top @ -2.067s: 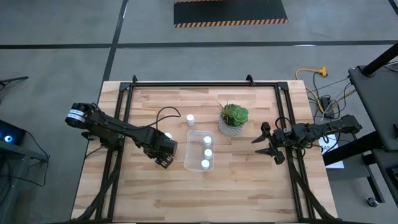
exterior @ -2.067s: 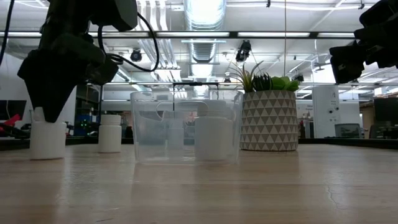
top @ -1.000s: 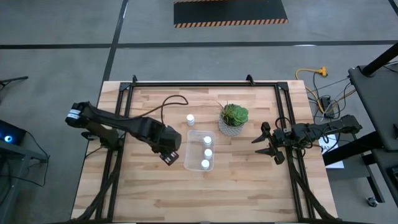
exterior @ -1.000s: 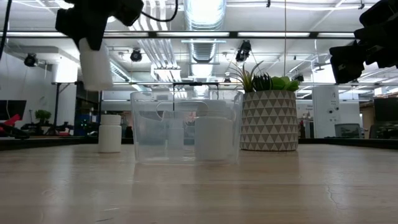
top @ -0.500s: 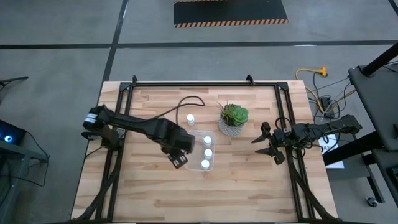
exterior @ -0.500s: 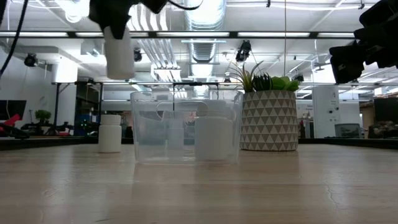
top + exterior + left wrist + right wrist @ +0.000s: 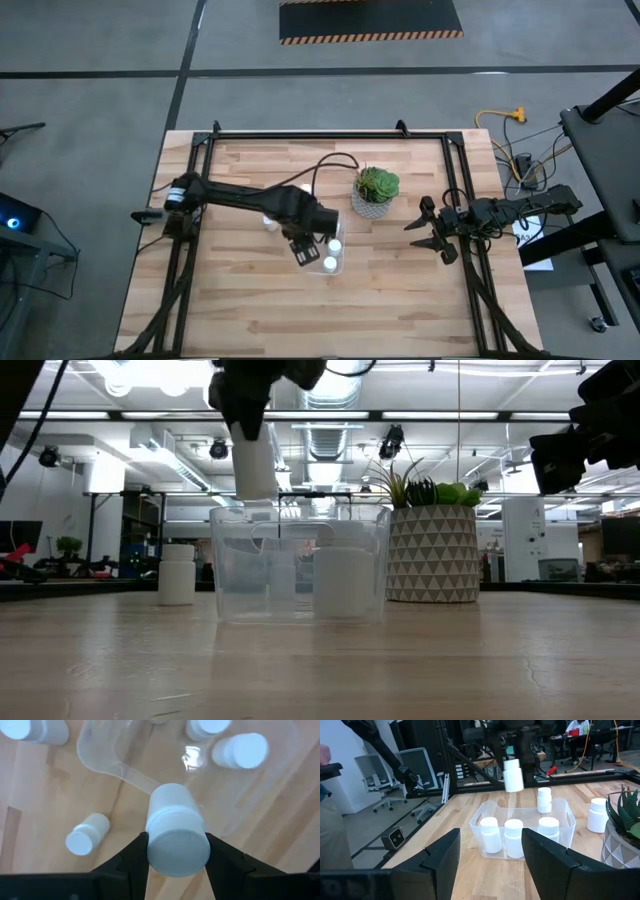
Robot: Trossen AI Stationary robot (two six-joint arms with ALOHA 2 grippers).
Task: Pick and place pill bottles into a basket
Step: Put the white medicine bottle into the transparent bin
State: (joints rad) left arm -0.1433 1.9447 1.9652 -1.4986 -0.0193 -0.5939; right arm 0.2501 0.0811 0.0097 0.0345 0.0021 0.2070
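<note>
The table [image 7: 240, 300] carries the clear basket [image 7: 300, 565] near its middle. The left gripper [image 7: 176, 852] clamps a pill bottle [image 7: 254, 460] above the basket's left rim. The right gripper [image 7: 428, 230], fingers apparently apart, waits at the right edge.

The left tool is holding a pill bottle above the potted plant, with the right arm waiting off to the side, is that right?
Not quite. The left tool holds the pill bottle above the clear basket, not the potted plant, which stands beside the basket. The low view shows the bottle hanging just over the basket's rim. The right tool does wait at the table's right side.
</note>
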